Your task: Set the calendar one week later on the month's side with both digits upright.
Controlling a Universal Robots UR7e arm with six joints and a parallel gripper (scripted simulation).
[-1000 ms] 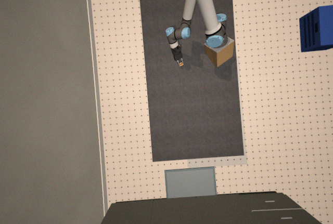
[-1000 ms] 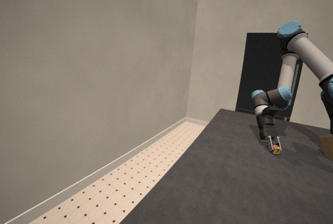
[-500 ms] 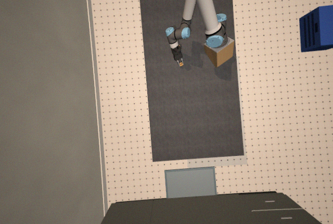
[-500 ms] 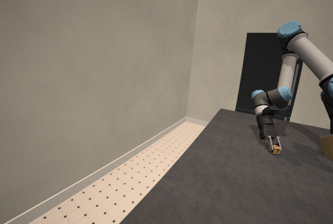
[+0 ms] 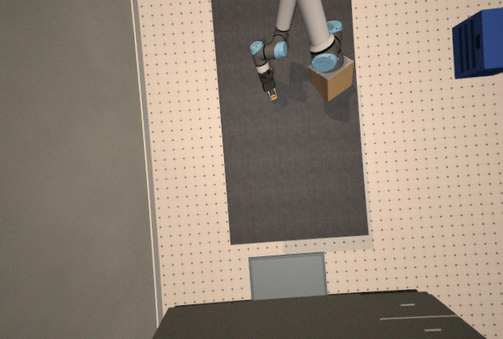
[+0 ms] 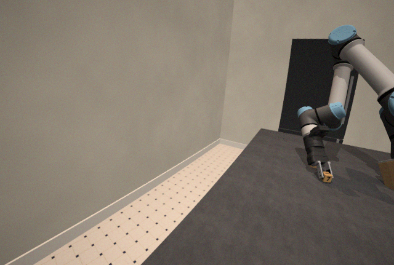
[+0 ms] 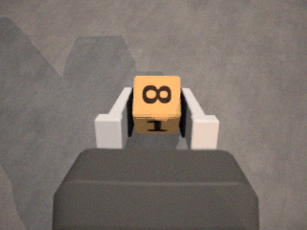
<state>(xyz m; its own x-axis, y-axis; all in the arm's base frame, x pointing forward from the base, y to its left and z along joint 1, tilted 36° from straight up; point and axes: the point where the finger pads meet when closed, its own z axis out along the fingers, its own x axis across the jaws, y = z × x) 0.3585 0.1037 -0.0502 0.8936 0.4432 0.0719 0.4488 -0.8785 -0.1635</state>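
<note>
My gripper [image 5: 273,96] [image 6: 325,173] [image 7: 156,103] is shut on an orange calendar cube [image 5: 274,97] [image 6: 327,177] [image 7: 156,98]. It holds the cube just above the dark grey table top [image 5: 292,164] [image 6: 270,208] [image 7: 249,57], tilted. In the wrist view the cube's far face shows an 8 and the face towards the camera shows a 1. In the exterior view a face with a 7 shows. A small orange-brown bit [image 6: 313,166] shows just behind the fingers; I cannot tell what it is. The tray and the second cube are not clearly in view.
The arm's wooden base block [image 5: 331,79] [image 6: 386,173] stands to the right of the gripper. A blue cabinet [image 5: 479,42] stands on the floor off to the right. A grey panel [image 5: 288,274] and a dark cabinet [image 5: 317,318] lie beyond the table's far end.
</note>
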